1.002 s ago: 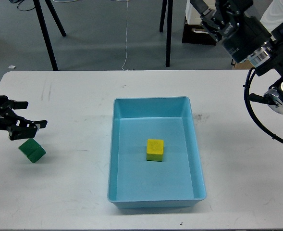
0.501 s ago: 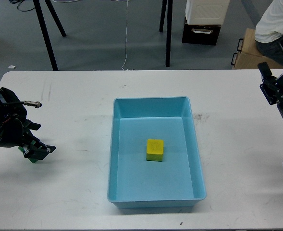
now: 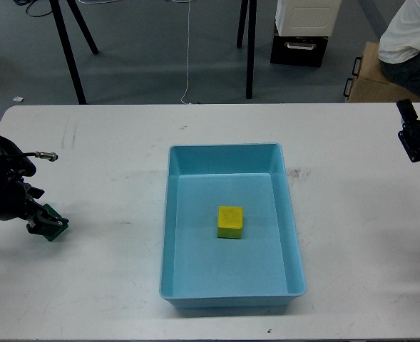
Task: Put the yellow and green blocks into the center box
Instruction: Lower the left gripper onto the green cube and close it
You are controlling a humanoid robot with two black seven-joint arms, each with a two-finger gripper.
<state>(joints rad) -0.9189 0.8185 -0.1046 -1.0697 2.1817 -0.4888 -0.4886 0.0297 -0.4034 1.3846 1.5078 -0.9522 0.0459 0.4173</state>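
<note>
A yellow block (image 3: 230, 221) lies inside the light blue box (image 3: 227, 152) at the table's middle. A green block (image 3: 52, 222) sits on the white table at the far left, mostly covered by my left gripper (image 3: 45, 224). The fingers are still above the block and still open. My right arm shows only as a dark part at the right edge (image 3: 418, 142). Its fingers cannot be told apart.
The white table (image 3: 117, 149) runs across the whole view. Beyond its far edge are black stand legs (image 3: 70, 50), a white cable on the floor, a cardboard box (image 3: 366, 78) and a seated person (image 3: 409, 43) at the top right.
My left gripper came down over the green block and its fingers stayed open. My right arm swung down and back to the right edge.
</note>
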